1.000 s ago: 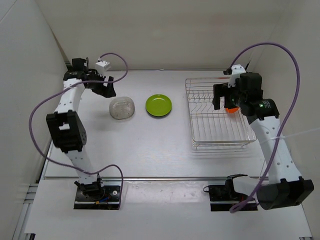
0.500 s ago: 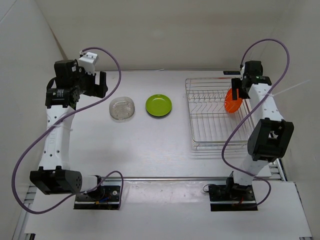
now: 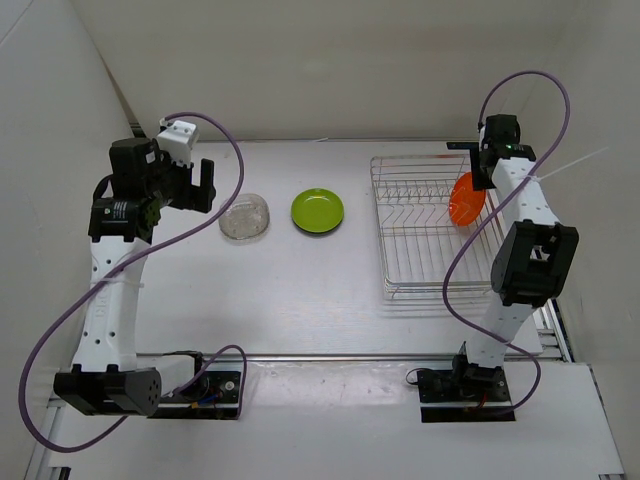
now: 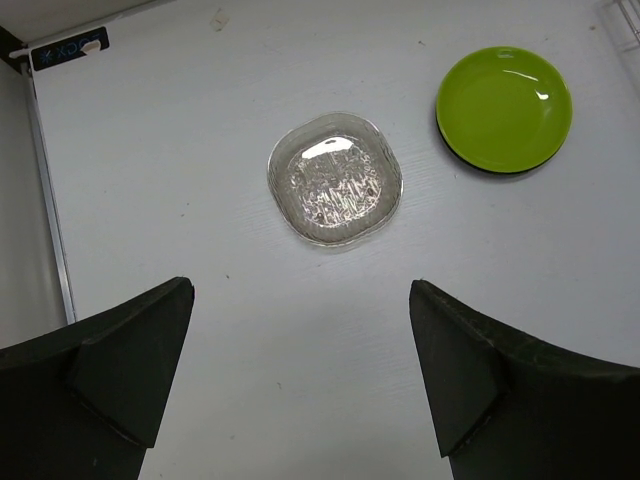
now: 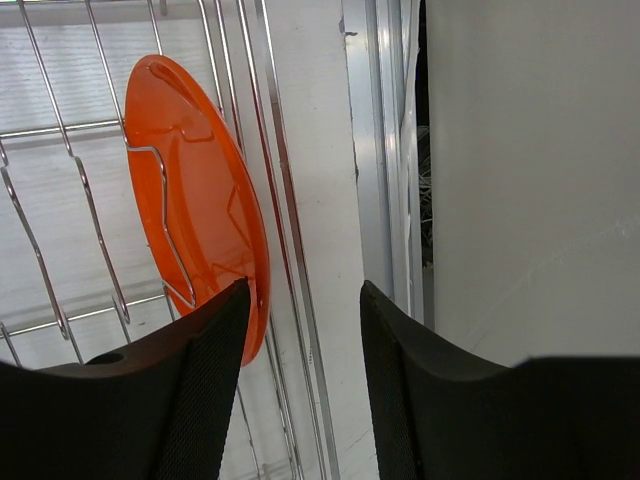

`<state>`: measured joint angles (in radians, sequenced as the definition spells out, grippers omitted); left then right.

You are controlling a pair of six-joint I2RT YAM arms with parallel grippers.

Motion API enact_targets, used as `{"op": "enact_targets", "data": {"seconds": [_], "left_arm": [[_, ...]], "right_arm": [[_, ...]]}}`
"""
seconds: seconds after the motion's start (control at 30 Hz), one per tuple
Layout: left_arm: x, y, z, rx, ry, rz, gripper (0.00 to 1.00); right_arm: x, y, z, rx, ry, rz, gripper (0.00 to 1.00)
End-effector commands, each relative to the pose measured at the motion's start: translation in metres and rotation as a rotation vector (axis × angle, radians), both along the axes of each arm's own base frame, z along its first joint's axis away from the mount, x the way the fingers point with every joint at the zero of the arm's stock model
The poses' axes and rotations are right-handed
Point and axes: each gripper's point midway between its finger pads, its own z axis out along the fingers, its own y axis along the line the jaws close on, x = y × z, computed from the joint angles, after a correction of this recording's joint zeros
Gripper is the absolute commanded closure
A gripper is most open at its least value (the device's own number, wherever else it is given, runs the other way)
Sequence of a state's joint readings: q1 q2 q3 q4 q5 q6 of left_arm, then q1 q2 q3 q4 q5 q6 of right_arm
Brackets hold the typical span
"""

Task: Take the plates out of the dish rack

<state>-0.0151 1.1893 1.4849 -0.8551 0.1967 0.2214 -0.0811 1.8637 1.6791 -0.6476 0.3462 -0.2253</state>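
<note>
Plate in rack (image 5: 195, 230): glossy orange, slightly see-thru. Rack (image 3: 432, 262): silver wire grid. Green plate (image 4: 503, 108): lime, shiny, white glare spots. Shadow: thin dark rim showing under the green plate. Clear plate (image 4: 334, 180): transparent, crinkly frosted pattern in the middle. Table (image 3: 300, 290): off-white, plain. Arms (image 3: 110, 290): white w/ black joints. Cables (image 3: 60, 310): purple.
</note>
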Motion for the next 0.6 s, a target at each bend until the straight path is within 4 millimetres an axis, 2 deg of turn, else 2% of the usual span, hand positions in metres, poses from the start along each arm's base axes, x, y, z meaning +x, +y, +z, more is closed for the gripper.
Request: {"op": "enact_targets", "data": {"seconds": [0.0,0.17,0.43,0.53,0.57], "left_arm": [[0.001,0.002,-0.005,-0.008,0.014,0.025,0.00],[0.003,-0.002,-0.010,-0.008,0.014,0.016,0.00],[0.009,-0.002,-0.020,-0.016,0.033,0.020,0.00],[0.009,-0.002,-0.020,-0.016,0.033,0.020,0.00],[0.009,-0.002,-0.020,-0.016,0.033,0.020,0.00]], "right_arm": [[0.007,0.000,0.004,-0.026,-0.030,0.002,0.48],[0.007,0.004,-0.011,-0.029,0.004,0.019,0.63],[0.003,0.004,-0.023,-0.027,0.034,0.019,0.64],[0.004,0.009,-0.023,-0.027,0.034,0.028,0.77],[0.004,0.009,-0.023,-0.027,0.034,0.028,0.77]]}}
